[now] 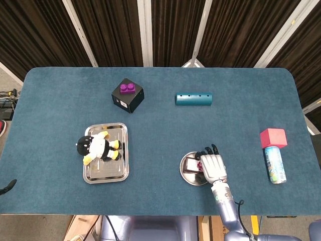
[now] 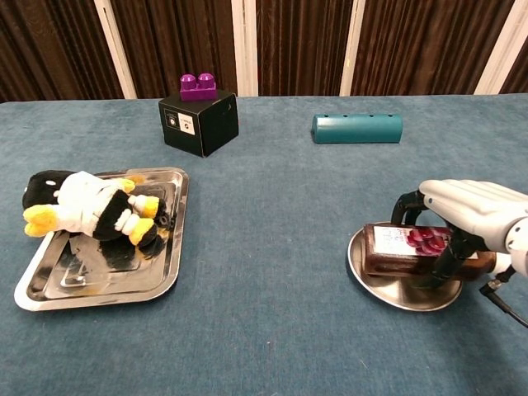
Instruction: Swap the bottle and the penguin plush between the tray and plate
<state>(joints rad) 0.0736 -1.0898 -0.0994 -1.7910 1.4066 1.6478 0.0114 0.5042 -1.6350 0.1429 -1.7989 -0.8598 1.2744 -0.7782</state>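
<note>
A dark juice bottle (image 1: 189, 164) (image 2: 403, 247) lies on its side on the small round metal plate (image 1: 186, 177) (image 2: 388, 290) at the front right. My right hand (image 1: 213, 166) (image 2: 470, 210) lies over the bottle's right part, fingers curled down its far side and thumb against its near side. The bottle still rests on the plate. A black, white and yellow penguin plush (image 1: 99, 147) (image 2: 82, 206) lies across the rectangular metal tray (image 1: 108, 173) (image 2: 99, 282) at the front left. Only a fingertip of my left hand shows, at the left edge of the head view.
A black box topped with a purple brick (image 1: 127, 95) (image 2: 199, 122) stands at the back left, and a teal cylinder (image 1: 193, 99) (image 2: 357, 129) lies at the back middle. A red block (image 1: 273, 137) and a lying can (image 1: 275, 164) sit at the far right edge.
</note>
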